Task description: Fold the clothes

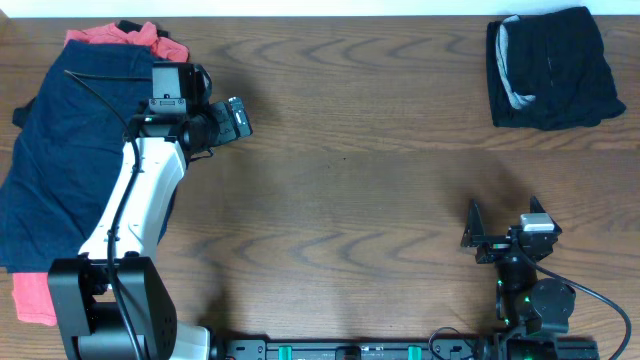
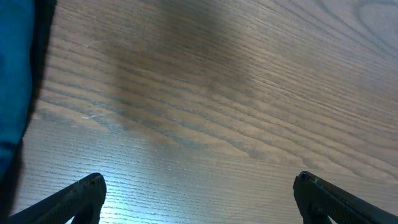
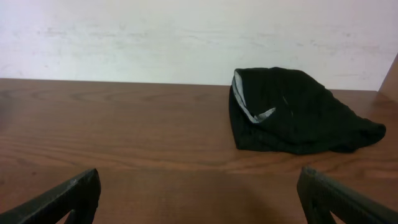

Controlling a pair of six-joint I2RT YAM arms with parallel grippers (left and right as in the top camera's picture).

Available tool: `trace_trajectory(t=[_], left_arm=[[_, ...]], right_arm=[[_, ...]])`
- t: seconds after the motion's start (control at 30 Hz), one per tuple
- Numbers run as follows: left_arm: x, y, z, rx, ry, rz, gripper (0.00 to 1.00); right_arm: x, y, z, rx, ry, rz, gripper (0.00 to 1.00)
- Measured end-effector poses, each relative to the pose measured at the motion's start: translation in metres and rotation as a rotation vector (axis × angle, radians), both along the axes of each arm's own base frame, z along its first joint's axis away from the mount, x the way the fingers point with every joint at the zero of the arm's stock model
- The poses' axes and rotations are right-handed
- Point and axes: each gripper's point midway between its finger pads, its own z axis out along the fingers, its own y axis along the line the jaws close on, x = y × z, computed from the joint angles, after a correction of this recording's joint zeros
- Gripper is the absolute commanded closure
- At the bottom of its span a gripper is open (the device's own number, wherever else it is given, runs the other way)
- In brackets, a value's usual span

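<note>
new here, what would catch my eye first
A heap of navy fabric shorts and coral-red cloth crowds the wooden table's left edge. Folded black fabric shorts with pale grey lining sit in the far right corner. The left claw hangs open beside the heap.

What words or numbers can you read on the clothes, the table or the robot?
None: no text can be read anywhere. The folded black fabric shorts, the navy blue fabric shorts, the coral-red cloth piece, the brown wooden table and the white-and-black robot arm all show no writing.
</note>
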Motion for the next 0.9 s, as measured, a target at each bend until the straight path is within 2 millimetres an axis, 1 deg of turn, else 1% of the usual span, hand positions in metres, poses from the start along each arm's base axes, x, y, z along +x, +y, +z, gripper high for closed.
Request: trace_trajectory(t=[0.23, 0.37, 0.43, 0.5, 0.6, 0.67, 0.73, 0.8, 0.9], left_arm=[[0.000, 0.000, 0.000, 0.000, 0.000, 0.000, 0.02], [-0.005, 0.001, -0.001, 0.005, 0.017, -0.001, 0.02], [-0.005, 0.002, 0.003, 0.012, 0.007, 0.002, 0.02], [-0.006, 0.003, 0.014, 0.019, -0.021, 0.004, 0.02], [-0.003, 0.004, 0.046, 0.033, -0.135, -0.003, 0.02], [-0.005, 0.004, 0.073, 0.052, -0.227, -0.025, 0.02], [-0.013, 0.004, 0.100, 0.080, -0.309, -0.055, 0.02], [-0.024, 0.004, 0.119, 0.111, -0.371, -0.086, 0.02], [-0.042, 0.004, 0.134, 0.154, -0.434, -0.126, 0.02]], right_arm=[[0.000, 0.000, 0.000, 0.000, 0.000, 0.000, 0.01], [0.000, 0.000, 0.000, 0.000, 0.000, 0.000, 0.01], [0.000, 0.000, 0.000, 0.000, 0.000, 0.000, 0.01], [0.000, 0.000, 0.000, 0.000, 0.000, 0.000, 0.01], [0.000, 0.000, 0.000, 0.000, 0.000, 0.000, 0.01], [0.000, 0.000, 0.000, 0.000, 0.000, 0.000, 0.01], [0.000, 0.000, 0.000, 0.000, 0.001, 0.000, 0.01], [0.000, 0.000, 0.000, 0.000, 0.000, 0.000, 0.01], [0.000, 0.000, 0.000, 0.000, 0.000, -0.001, 0.01]])
